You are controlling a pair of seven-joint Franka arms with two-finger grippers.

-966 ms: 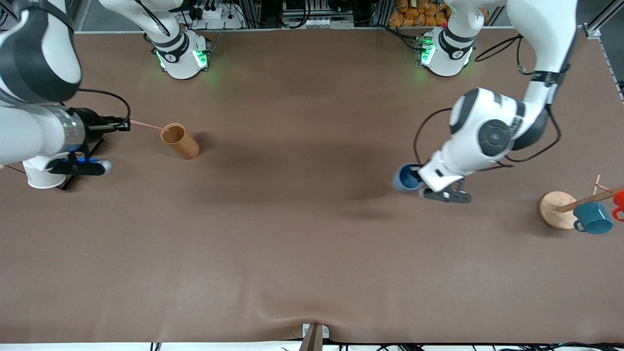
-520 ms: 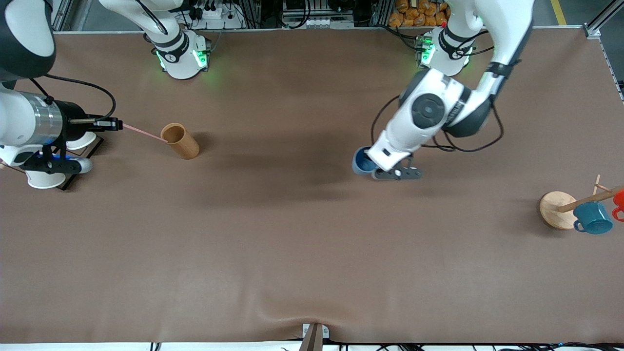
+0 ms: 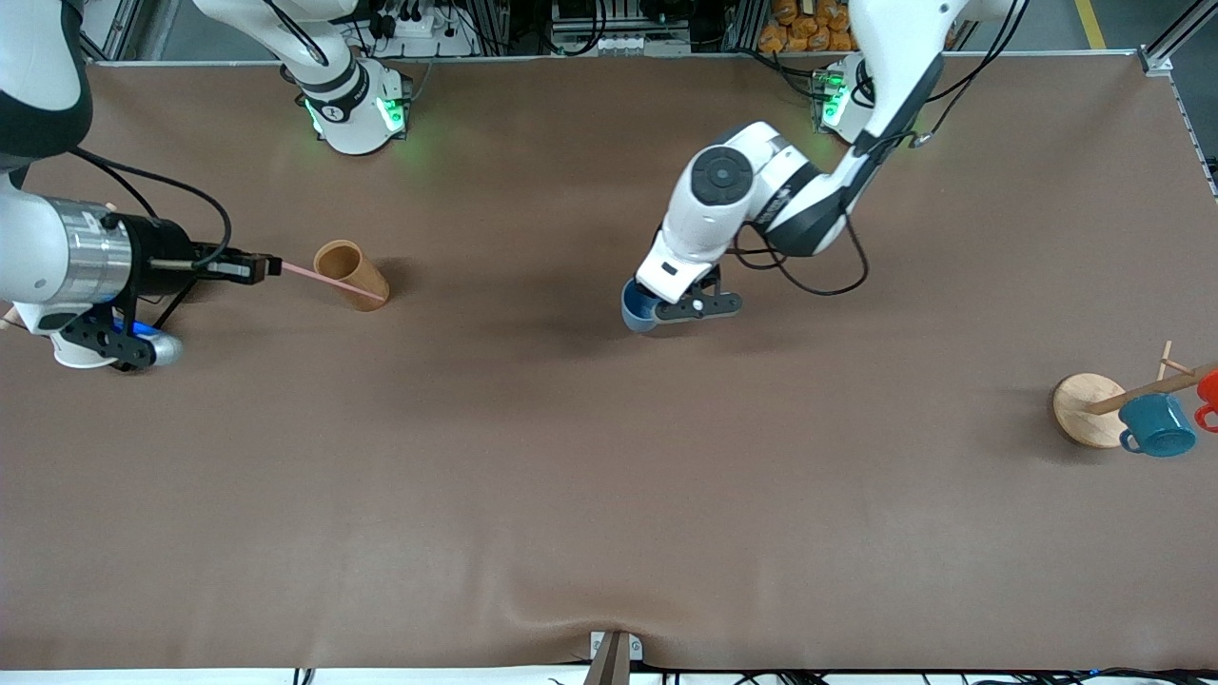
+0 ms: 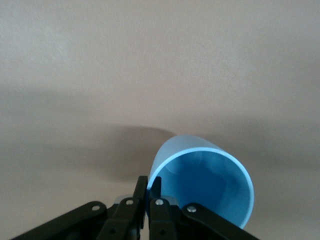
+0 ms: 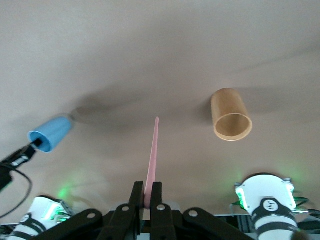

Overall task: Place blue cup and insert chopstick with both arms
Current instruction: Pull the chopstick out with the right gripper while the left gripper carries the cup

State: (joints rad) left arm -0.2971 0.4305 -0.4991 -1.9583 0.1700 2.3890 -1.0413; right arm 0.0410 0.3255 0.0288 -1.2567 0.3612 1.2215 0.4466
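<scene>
Left end effector (image 3: pixel 666 306), clamped tight on the blue cup's (image 3: pixel 639 308) rim, carries it above mid-bench (image 3: pixel 609 476), probably to leave its mouth clear. At nine o'clock, the right end effector (image 3: pixel 271 266), pinched shut on the chopstick (image 3: pixel 333 283), aims it over the wooden cylinder (image 3: pixel 352 274).

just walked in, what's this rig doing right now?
Two-arm job in progress. The left claw is shut on the rim of the blue cup, holding it above the middle of the table. The right claw is shut on the end of the pink chopstick, which points over the tan wooden cylinder at the right arm's end. The cup is not set down, and the chopstick is not in it.
</scene>
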